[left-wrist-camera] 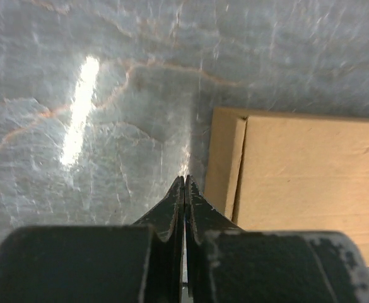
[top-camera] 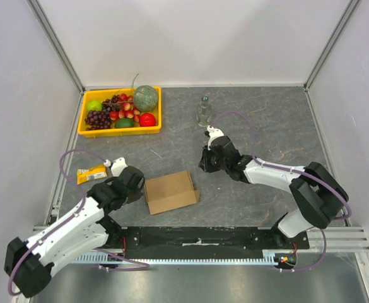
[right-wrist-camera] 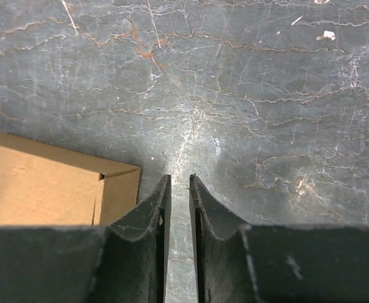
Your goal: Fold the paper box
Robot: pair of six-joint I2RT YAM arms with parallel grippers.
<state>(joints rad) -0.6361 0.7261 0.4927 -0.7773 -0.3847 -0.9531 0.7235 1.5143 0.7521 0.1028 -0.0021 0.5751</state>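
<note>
Paper box (top-camera: 169, 192), plain brown, flat between left hand (left-wrist-camera: 184, 181), closed empty, and right hand (right-wrist-camera: 179, 178), narrowly parted.

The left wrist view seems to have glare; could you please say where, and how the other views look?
Left wrist: a bright glare streak on the table, left of the paper box. Right wrist: a fainter sheen ahead of the fingers. Top external: evenly lit.
</note>
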